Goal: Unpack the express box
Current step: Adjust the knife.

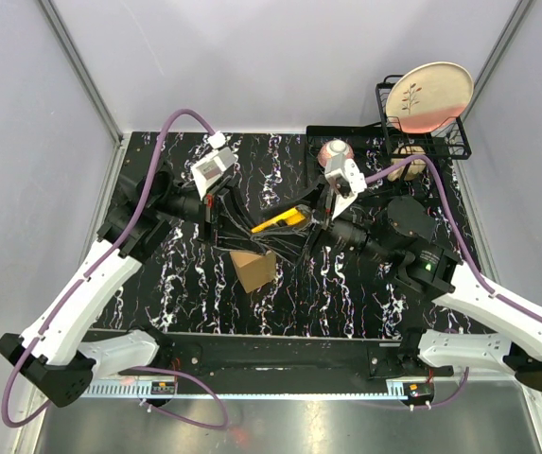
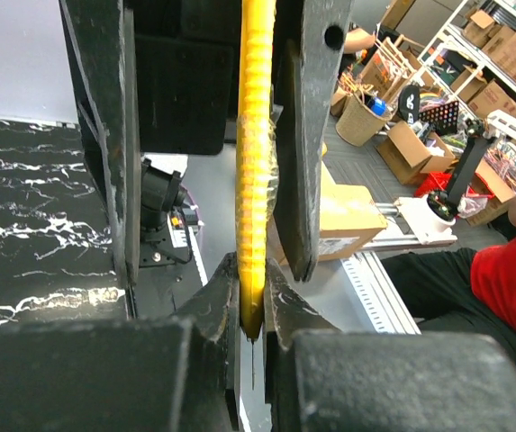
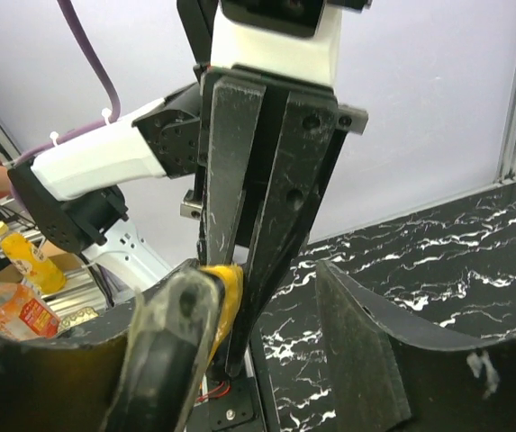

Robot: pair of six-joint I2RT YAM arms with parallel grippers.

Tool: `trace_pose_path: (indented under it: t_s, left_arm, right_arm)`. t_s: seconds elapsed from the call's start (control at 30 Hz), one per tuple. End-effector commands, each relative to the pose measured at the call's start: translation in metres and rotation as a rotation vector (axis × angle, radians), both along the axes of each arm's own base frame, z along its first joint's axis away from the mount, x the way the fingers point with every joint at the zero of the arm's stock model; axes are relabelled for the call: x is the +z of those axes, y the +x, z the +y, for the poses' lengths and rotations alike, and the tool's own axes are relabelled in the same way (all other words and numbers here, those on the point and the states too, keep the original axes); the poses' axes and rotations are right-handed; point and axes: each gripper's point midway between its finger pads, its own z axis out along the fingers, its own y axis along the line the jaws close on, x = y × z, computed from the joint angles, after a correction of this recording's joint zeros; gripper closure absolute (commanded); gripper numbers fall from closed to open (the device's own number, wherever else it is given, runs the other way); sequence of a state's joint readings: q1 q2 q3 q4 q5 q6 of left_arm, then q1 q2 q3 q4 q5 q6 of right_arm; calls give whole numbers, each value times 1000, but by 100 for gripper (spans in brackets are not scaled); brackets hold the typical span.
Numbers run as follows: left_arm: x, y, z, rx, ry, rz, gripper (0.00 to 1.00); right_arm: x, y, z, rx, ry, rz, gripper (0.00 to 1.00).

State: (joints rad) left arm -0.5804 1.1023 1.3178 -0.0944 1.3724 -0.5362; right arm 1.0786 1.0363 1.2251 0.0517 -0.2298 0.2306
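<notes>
The left gripper (image 2: 252,301) clenched the yellow utility knife (image 2: 258,135). The right gripper (image 3: 262,279) stood spread around it, grasping nothing. The small brown cardboard express box (image 1: 252,270) lay just beside the knife, toward the arms' bases and nearer the left arm.

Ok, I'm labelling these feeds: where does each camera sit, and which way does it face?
Top: above and behind the robot, looking down on the table; left arm, right arm and box show.
Left wrist: looks along the left claw, shut on the knife.
Right wrist: looks past the open right claw at the left claw.
Shared: all three show the knife.
</notes>
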Motion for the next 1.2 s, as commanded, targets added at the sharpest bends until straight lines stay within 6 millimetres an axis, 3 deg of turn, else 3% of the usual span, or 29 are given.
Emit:
trace_pose_path:
  t_s: [0.0, 0.27, 0.33, 0.37, 0.43, 0.67, 0.93, 1.17]
  left_arm:
    - [4, -6, 3, -9, -32, -55, 100]
    - [0, -2, 1, 10, -22, -48, 100]
    - [-1, -1, 0, 13, -21, -47, 100]
    - [-1, -1, 0, 14, -21, -48, 100]
    - [-2, -2, 1, 15, -18, -46, 100]
    - [-3, -1, 1, 21, -14, -45, 100]
    - [-1, 0, 1, 33, -15, -68, 100]
    - [-2, 2, 2, 54, -4, -91, 100]
  right_arm:
    - [31, -3, -7, 9, 108, -41, 40]
    - [29, 2, -1, 11, 124, -33, 49]
    - [24, 2, 3, 24, 114, -25, 59]
    - [22, 2, 4, 27, 111, -17, 73]
    - [17, 3, 5, 30, 114, -11, 81]
    - [15, 4, 13, 58, 111, 5, 83]
    - [-1, 13, 15, 22, 50, 61, 100]
    - [-22, 29, 7, -86, -32, 117, 100]
